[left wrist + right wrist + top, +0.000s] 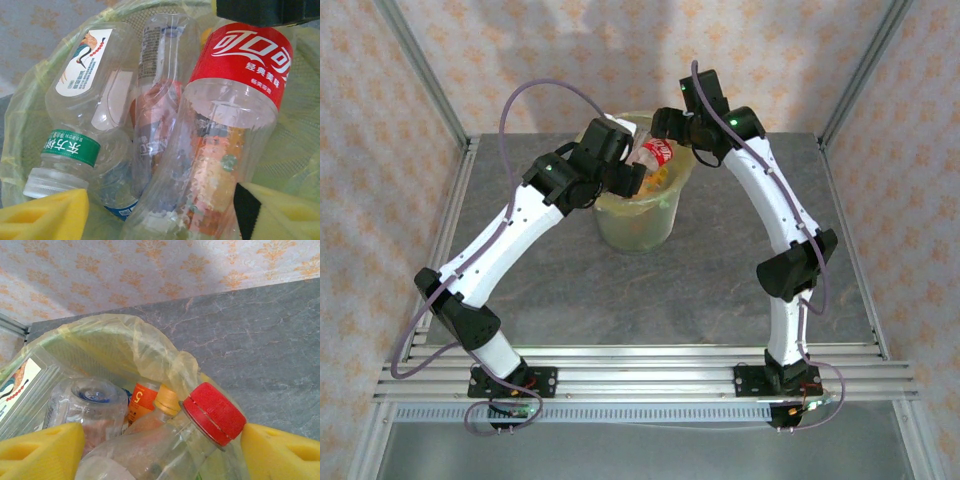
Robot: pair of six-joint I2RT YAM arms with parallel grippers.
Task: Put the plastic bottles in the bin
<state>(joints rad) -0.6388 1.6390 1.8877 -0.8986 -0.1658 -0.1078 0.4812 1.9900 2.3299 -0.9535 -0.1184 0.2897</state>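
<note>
The bin (pixel 635 225), a pale yellow-green bucket with a yellow bag liner (pixel 125 340), stands at the back middle of the table. Both grippers hang over its mouth. A clear bottle with a red label (pixel 240 65) and a red cap (pixel 215 412) lies across the pile at the rim (pixel 655 152). My right gripper (pixel 162 455) is open around its neck end. My left gripper (pixel 162 220) is open around its base, with a gap at the left pad. Beneath lie a green-labelled bottle (pixel 85 100), a crushed clear one (pixel 160 75) and an orange-labelled one (pixel 142 400).
Grey marble-patterned tabletop (pixel 720 270) surrounds the bin. Aluminium frame posts (pixel 420 70) stand at the back corners before patterned walls. The right gripper's black body (pixel 265 10) sits just above the red label in the left wrist view.
</note>
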